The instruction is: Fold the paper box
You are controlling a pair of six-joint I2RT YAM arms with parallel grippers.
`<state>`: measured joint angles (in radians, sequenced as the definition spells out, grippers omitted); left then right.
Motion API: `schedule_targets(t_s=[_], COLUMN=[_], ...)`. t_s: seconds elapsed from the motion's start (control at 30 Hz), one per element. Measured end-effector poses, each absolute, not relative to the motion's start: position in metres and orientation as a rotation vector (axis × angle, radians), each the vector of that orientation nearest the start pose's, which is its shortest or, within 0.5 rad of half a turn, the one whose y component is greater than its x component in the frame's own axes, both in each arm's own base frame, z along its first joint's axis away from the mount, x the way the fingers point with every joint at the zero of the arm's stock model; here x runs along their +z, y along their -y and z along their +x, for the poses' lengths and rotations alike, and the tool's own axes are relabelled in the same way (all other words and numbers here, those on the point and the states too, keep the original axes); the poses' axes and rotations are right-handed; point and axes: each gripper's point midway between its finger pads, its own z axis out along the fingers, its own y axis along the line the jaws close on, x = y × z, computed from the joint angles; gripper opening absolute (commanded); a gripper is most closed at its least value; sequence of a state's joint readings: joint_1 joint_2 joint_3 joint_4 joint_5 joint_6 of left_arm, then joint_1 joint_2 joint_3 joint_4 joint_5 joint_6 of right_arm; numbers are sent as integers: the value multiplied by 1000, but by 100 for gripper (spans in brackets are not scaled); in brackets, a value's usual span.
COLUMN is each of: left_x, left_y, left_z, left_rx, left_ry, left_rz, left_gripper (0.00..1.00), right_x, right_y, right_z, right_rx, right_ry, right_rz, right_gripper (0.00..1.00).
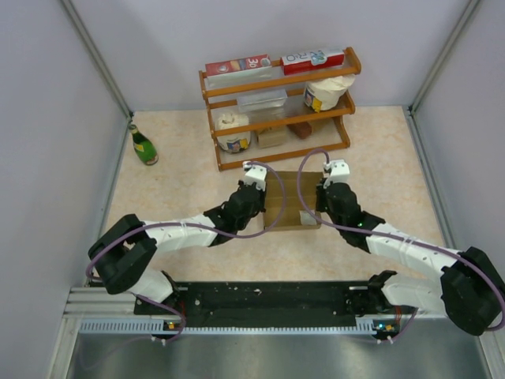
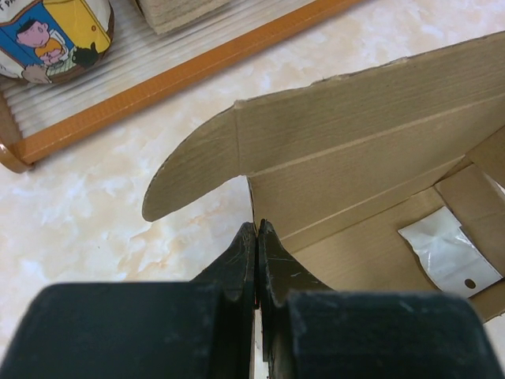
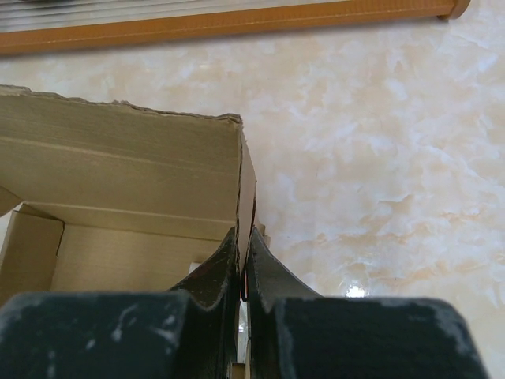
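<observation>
The paper box [image 1: 289, 200] is a plain brown open carton on the marbled tabletop between my two arms, its walls standing up. My left gripper [image 1: 263, 192] is shut on the box's left wall; in the left wrist view the closed fingers [image 2: 257, 229] pinch that wall edge-on, with a rounded flap [image 2: 193, 170] sticking out to the left. My right gripper [image 1: 319, 199] is shut on the right wall, and the thin cardboard [image 3: 246, 189] runs up from between its closed tips [image 3: 243, 234]. A small white packet [image 2: 450, 253] lies inside the box.
A wooden rack [image 1: 276, 106] stands just behind the box, holding printed cups [image 1: 233, 134], a clear tub and red cartons [image 1: 237, 65] on top. Its orange bottom rail [image 2: 158, 83] is close to the box's far wall. A green bottle [image 1: 144, 146] stands at the far left.
</observation>
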<state>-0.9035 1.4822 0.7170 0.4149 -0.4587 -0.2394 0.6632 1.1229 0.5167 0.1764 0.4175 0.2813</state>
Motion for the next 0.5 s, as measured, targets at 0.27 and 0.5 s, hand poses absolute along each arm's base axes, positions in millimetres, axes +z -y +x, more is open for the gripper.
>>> schedule_targets(t_s=[0.27, 0.5], left_x=[129, 126], left_y=[292, 299], left_z=[312, 306], left_rx=[-364, -416], left_ry=[-1910, -1945], left_rz=[288, 291], left_gripper=[1, 11], right_x=[130, 127], right_y=[-161, -156], right_z=[298, 294], right_rx=[202, 188], right_ry=[-1945, -1948], right_rz=[-107, -95], right_gripper=[0, 0])
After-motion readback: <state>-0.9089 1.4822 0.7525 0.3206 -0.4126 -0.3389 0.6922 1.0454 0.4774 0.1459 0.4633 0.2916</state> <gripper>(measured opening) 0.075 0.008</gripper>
